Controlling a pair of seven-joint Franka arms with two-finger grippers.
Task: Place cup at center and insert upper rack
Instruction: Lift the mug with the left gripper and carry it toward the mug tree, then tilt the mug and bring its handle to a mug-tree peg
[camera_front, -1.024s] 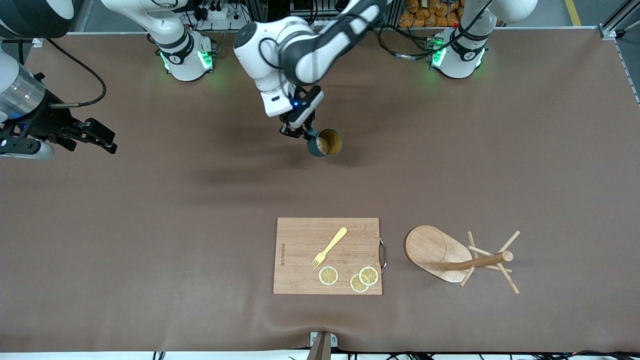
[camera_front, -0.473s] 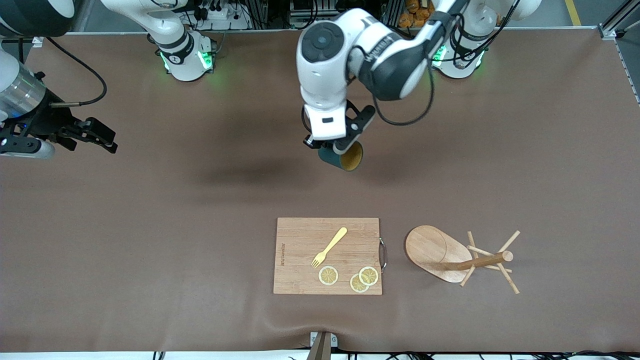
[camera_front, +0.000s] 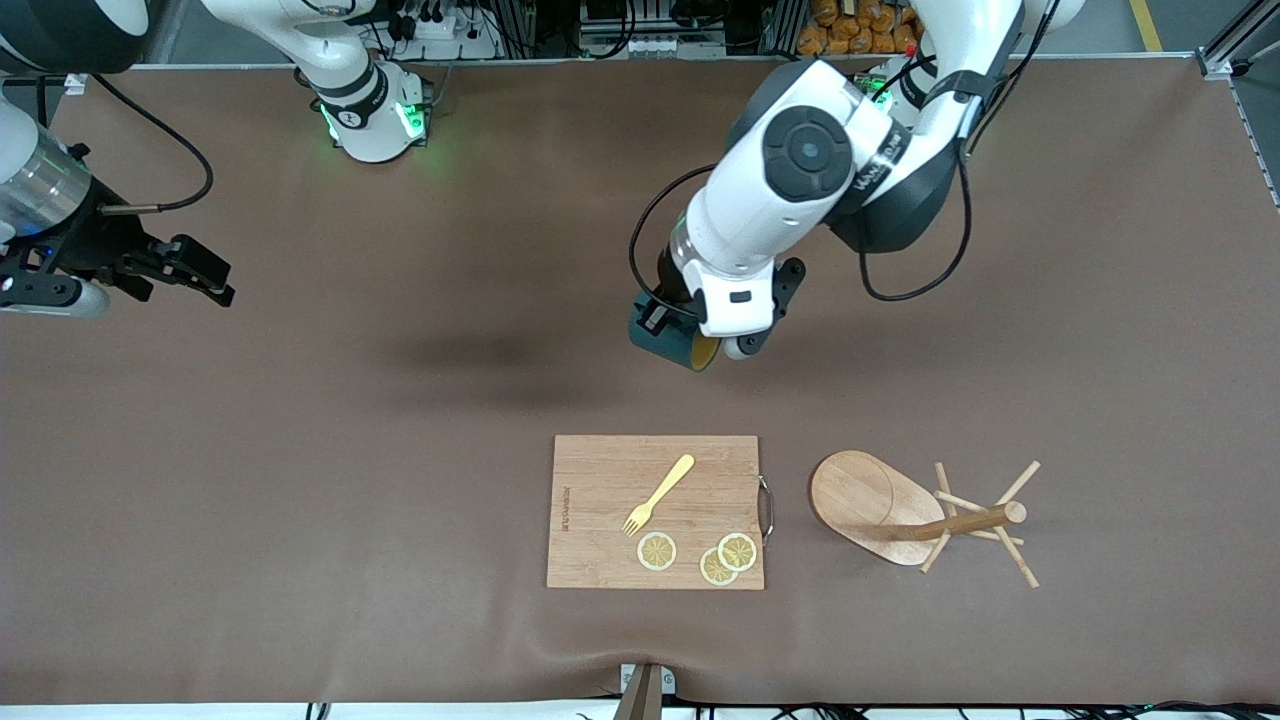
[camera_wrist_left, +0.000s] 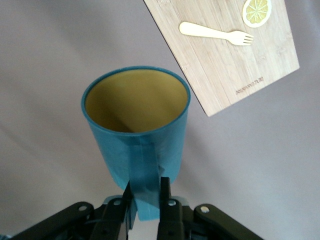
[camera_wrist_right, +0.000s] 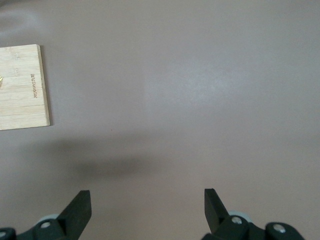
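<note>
The cup (camera_wrist_left: 136, 135), dark teal with a yellowish-tan inside, is being held by its handle in the left gripper (camera_wrist_left: 146, 197) over bare table near the centre, mouth tilted toward the bamboo cutting board (camera_front: 655, 511); it is being shown closer to that board than half a second ago; the mug tree (camera_front: 920, 515) is standing upright beside the board; the right gripper (camera_wrist_right: 147, 207) is being kept wide open, waiting.

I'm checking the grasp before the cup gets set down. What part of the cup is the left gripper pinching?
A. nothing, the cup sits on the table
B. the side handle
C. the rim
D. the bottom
B: in the left wrist view the left gripper has its fingers closed on the handle of the cup.
</note>
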